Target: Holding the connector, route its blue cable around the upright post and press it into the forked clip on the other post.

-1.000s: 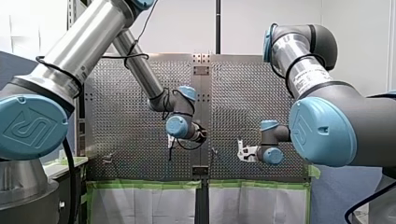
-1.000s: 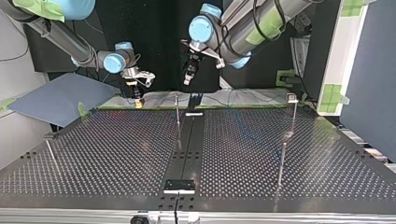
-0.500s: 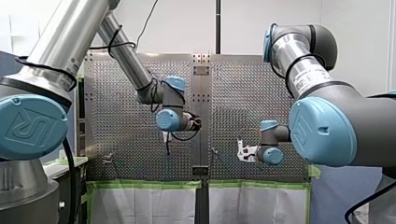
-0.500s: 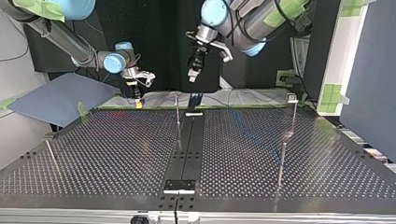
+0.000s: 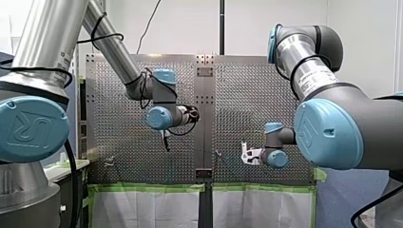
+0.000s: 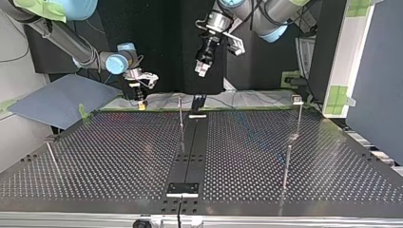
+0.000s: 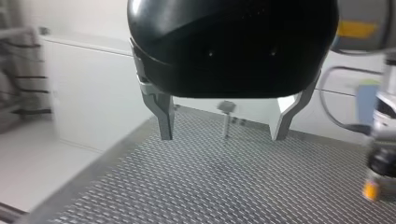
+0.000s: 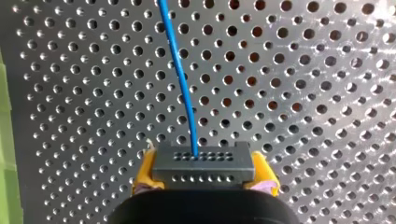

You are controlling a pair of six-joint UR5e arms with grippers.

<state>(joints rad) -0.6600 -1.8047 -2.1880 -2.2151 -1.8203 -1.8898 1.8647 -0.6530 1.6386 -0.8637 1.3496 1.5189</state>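
The table [image 6: 119, 156] is a broad, flat metal plate, dark and matte in the top view, drilled all over with even rows of small round holes. A plain black strip [image 6: 192, 142] runs down its middle, and green tape [image 8: 3, 140] lines one edge. My left arm [image 5: 110, 47] and my right arm [image 5: 309, 71] are smooth silver tubes with blue-capped joints.

My left gripper [image 7: 222, 138] has a rounded, glossy black body. Its two bare metal fingers [image 7: 163, 116] are spread wide with nothing between them. In the top view it hangs well above the table's far edge, near the middle. My right gripper [image 8: 202, 179] sits low at that same far edge, left of the strip in the top view, with its yellow pads [image 8: 144, 173] pinching the connector from both sides.

The connector [image 8: 202, 163] is a small, dark grey, matte rectangular block with two neat rows of tiny round holes. It is held just over the table, close to the taped edge. The blue cable [image 8: 180, 79] is thin, smooth and round. It leaves a hole in the row farther from the gripper and runs away across the table in a gentle curve.

The posts are thin upright metal rods. One post [image 6: 180, 114] stands just beside the strip near the far edge. A second post [image 6: 299, 116], near the far right corner in the top view, carries a small blocky head; I cannot tell whether it is forked.
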